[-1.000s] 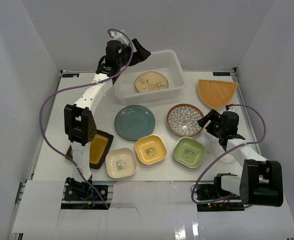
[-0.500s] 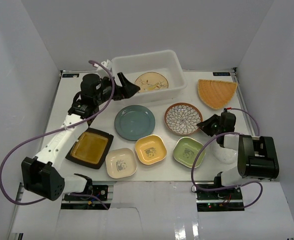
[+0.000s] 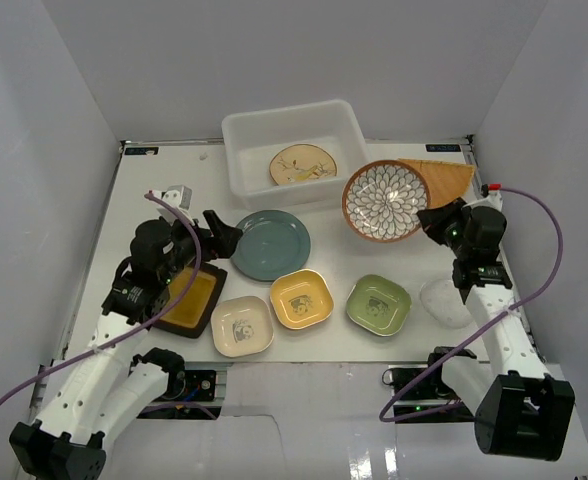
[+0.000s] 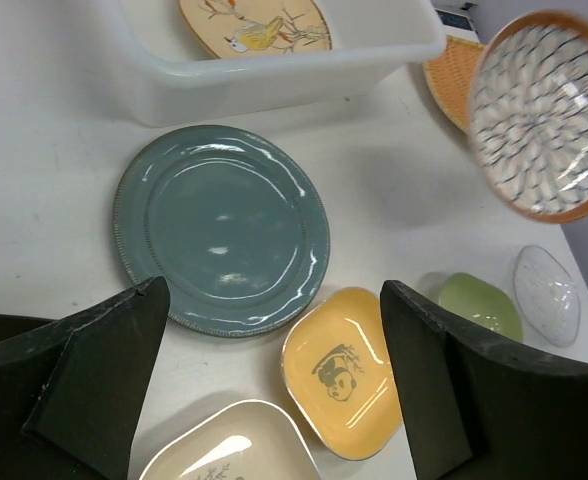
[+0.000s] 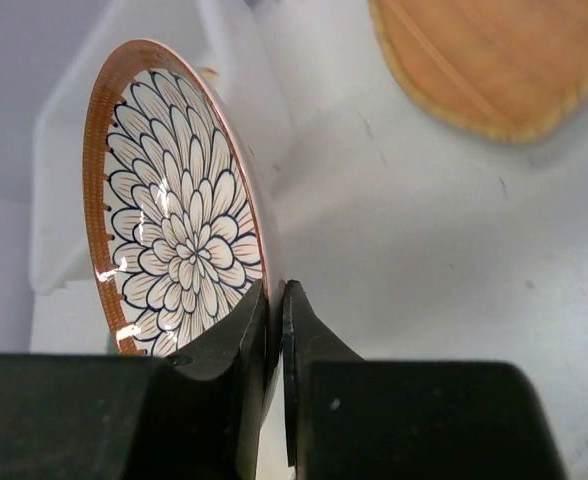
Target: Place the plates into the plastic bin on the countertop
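Petal plate in right fingers

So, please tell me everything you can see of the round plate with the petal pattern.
The petal-patterned plate is round and shallow and looks like glossy ceramic. White petals outlined in dark lines spread from its centre, and a brown-orange band runs around the rim. It hangs above the countertop, slightly tilted. The right gripper is shut on its rim, one finger on each face, and nothing else touches it. From above it sits just right of the plastic bin and hides a corner of the orange fan-shaped plate.
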